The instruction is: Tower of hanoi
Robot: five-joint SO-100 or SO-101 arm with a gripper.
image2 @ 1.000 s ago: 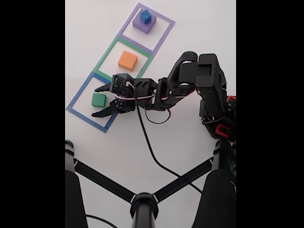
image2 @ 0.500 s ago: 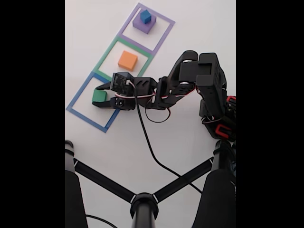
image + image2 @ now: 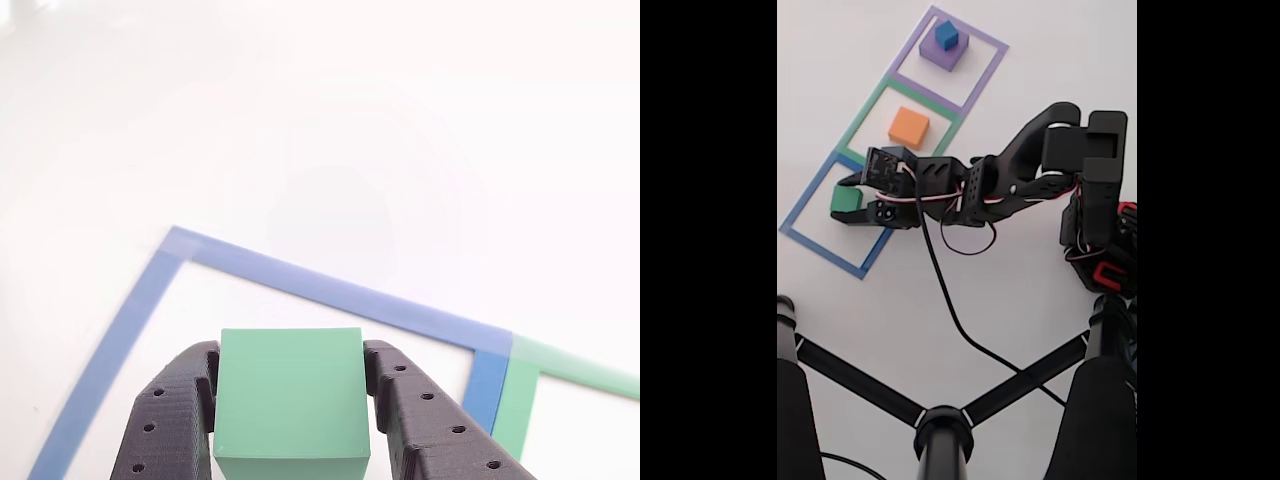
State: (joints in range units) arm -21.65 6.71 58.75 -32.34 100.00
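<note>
Fingers point(image 3: 170, 420) press both sides of the green block point(image 3: 290, 395), closed on it inside the blue outline point(image 3: 340, 295), probably to lift it.

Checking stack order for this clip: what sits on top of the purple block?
In the fixed view the blue block sits on top of the purple block, inside the purple outline. The purple top under the blue block is only partly covered.

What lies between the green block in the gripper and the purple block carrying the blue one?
In the fixed view, the orange block sits between the green block and the purple block, inside the green outline.
</note>
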